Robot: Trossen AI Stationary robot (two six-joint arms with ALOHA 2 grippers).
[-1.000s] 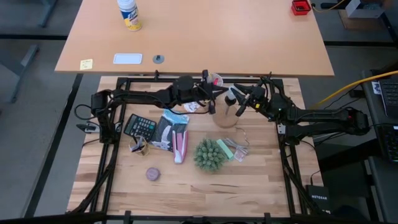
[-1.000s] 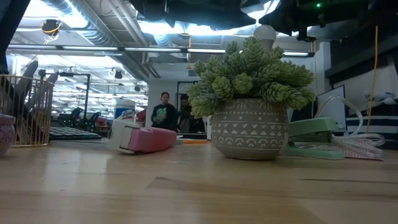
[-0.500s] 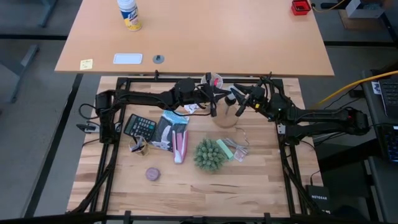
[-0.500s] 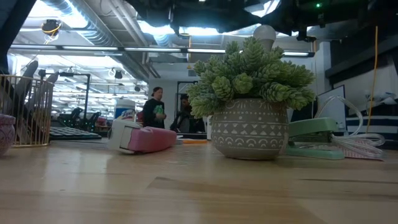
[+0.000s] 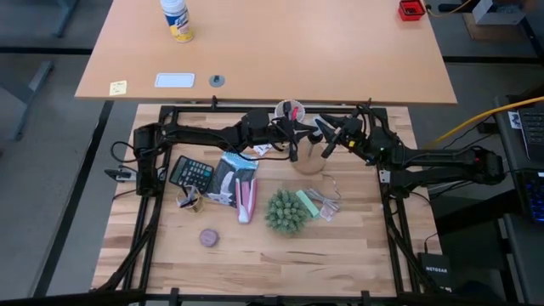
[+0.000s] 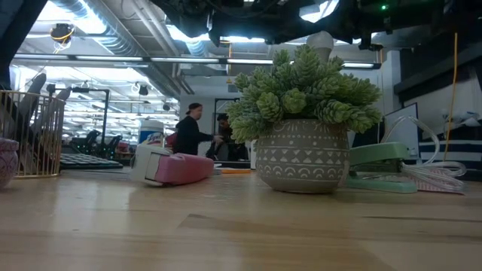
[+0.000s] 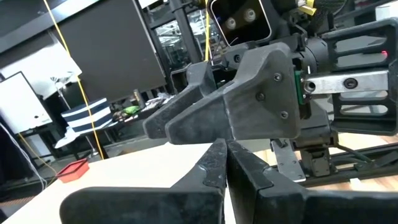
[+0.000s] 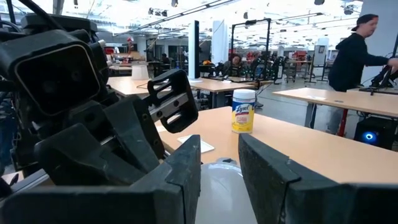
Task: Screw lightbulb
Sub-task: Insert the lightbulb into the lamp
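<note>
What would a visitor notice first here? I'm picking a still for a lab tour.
Probably the two pincers meeting nose to nose over the wooden disc at the table's far edge: the right pincer holds the white bulb, while the left pincer sits shut just opposite. Next, the spiky green plant in its patterned pot, mid-table, which fills the low view.

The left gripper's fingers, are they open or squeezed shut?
Shut. In the left wrist view the two dark fingers press flat together with no gap and nothing between them, right in front of the right arm's gripper.
</note>
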